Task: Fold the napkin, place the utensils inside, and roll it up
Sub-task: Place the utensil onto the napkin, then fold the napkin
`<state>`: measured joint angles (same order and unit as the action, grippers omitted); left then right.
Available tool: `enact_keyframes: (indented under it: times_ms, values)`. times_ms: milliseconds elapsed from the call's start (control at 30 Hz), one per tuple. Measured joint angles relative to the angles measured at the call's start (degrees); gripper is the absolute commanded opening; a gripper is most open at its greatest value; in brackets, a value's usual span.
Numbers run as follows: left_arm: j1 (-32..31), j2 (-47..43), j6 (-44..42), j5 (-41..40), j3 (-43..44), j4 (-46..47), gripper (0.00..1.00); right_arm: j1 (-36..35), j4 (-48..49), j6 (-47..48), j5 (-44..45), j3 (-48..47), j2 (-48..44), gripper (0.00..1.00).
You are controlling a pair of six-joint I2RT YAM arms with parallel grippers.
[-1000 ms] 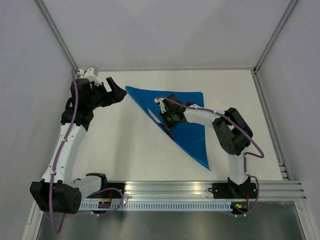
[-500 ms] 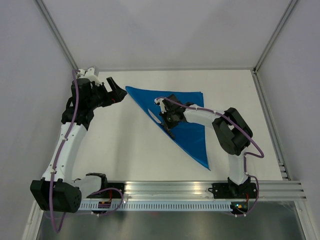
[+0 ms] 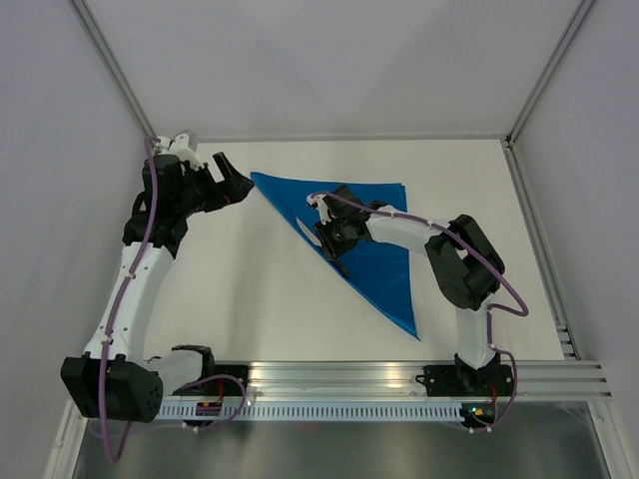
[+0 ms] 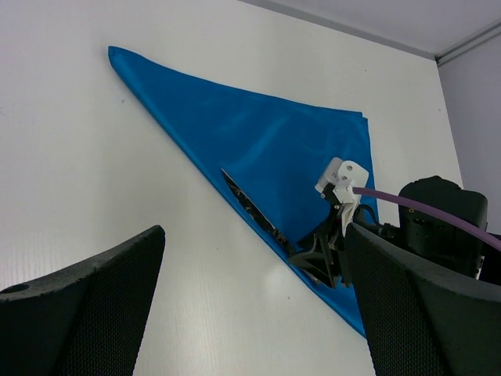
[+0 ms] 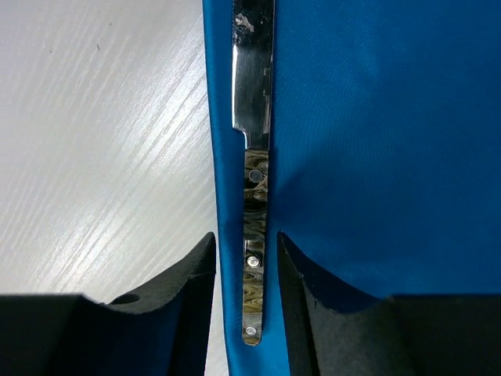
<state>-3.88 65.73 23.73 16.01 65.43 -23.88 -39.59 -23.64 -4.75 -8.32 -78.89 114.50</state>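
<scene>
The right gripper [image 5: 244,251] has lifted a shade and begun to open over the last second, and the table knife [image 5: 255,180] has stayed in place on the cloth. The left gripper [image 3: 234,176] has stayed still. The napkin [image 3: 374,225] itself hasn't budged. So this looks like letting go of the knife, not a fresh fold.

In the wrist view, the right pincer's two fingers [image 5: 200,274] stand on either side of the dark handle with blue cloth showing in both gaps, so it is parted and grips nothing. The knife lies flat on the fabric. The left pincer hangs spread wide and empty off the napkin's far-left point.

The napkin is folded into a triangle. One short side runs along the far edge, one tip points toward the near-right corner, and the long edge slants between them. It lies smooth, with barely a wrinkle. The knife sits just inside that long edge and parallel to it, blade toward the far-left corner.

By my read, fold and placement are done and only the roll remains.
</scene>
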Motion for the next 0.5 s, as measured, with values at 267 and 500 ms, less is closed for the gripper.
enact_keyframes:
  times_ms: [267, 500]
  values:
    - [-7.3, 1.7, -2.1, -2.9, 2.5, 0.5, 1.00, 3.2, -5.0, 0.5, -3.0, -5.3, -1.9, 0.45]
    - [-31.5, 4.4, -9.3, -15.8, -0.2, 8.0, 1.00, 28.1, -6.8, 0.5, -12.1, -12.6, -9.1, 0.46]
